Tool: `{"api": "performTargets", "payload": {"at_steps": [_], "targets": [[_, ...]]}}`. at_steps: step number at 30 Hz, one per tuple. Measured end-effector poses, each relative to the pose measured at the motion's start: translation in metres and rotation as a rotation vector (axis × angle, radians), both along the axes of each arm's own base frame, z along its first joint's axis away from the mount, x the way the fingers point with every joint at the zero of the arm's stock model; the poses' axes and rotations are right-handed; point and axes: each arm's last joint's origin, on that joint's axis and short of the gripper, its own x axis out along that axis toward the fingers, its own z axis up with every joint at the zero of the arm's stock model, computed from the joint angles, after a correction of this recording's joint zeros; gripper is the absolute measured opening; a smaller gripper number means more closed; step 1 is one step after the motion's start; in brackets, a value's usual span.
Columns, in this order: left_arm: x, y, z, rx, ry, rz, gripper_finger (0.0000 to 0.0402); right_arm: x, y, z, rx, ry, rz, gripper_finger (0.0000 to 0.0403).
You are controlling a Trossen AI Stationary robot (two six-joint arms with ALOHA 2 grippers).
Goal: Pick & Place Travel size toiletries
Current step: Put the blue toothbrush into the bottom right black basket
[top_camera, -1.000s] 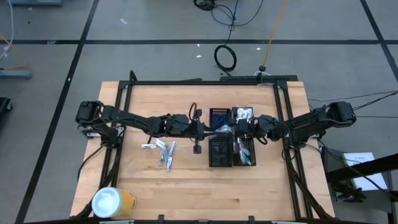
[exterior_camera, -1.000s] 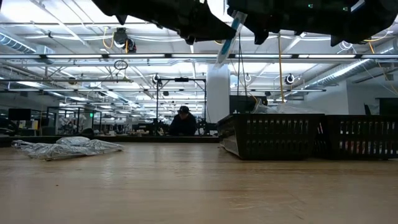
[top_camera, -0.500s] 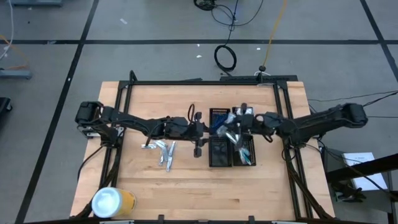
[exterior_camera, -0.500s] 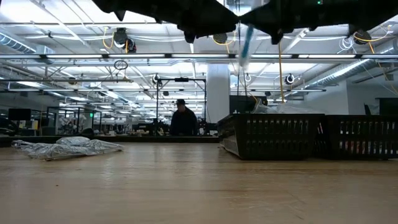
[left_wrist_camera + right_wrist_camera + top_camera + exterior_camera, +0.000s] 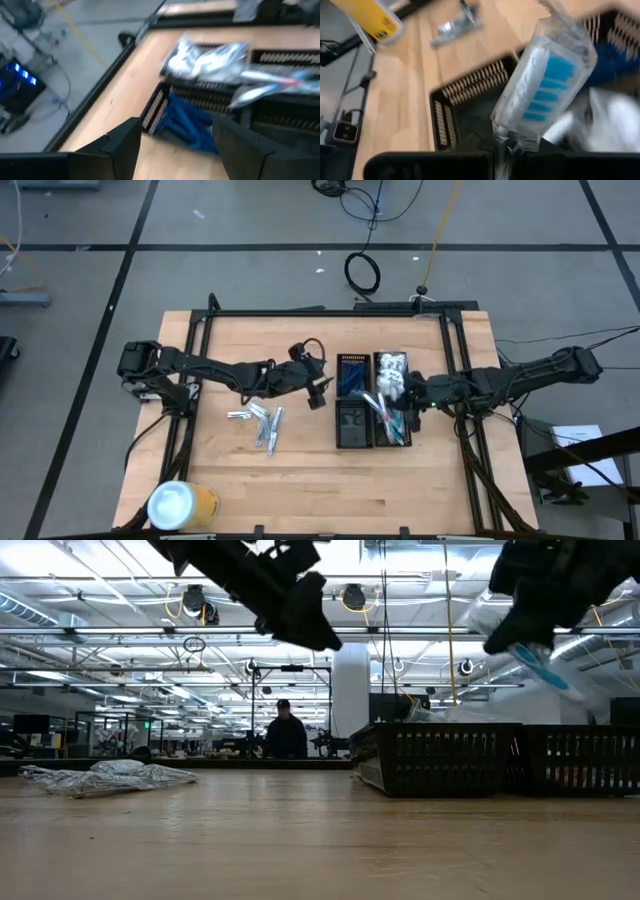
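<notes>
The left arm reaches rightward across the table's middle, its left gripper (image 5: 318, 388) raised off the surface with fingers (image 5: 117, 145) parted and empty. The right arm stretches leftward, its right gripper (image 5: 398, 410) clamped tight, held high and angled down.

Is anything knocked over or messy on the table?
Yes. The yellow cylinder stands upright near the table's front left corner, away from the black trays. A few silvery packets lie in a loose heap on the bare wood.

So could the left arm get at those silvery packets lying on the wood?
Probably yes. The left gripper hovers with its jaws open and empty, and the packets lie in the open on the table close by, with nothing covering them.
</notes>
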Motion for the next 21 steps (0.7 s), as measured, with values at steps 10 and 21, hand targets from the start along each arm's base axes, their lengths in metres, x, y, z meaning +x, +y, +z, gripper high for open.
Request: {"api": "performTargets", "payload": {"at_steps": [10, 21], "targets": [[-0.005, 0.016, -0.007, -0.067, 0.053, 0.086, 0.0241, 0.005, 0.005, -0.015, 0.036, 0.124, -0.026, 0.0031], [-0.006, 0.016, -0.009, -0.071, 0.073, 0.090, 0.0241, 0.013, 0.007, -0.018, 0.020, 0.121, 0.019, 0.0187]]}}
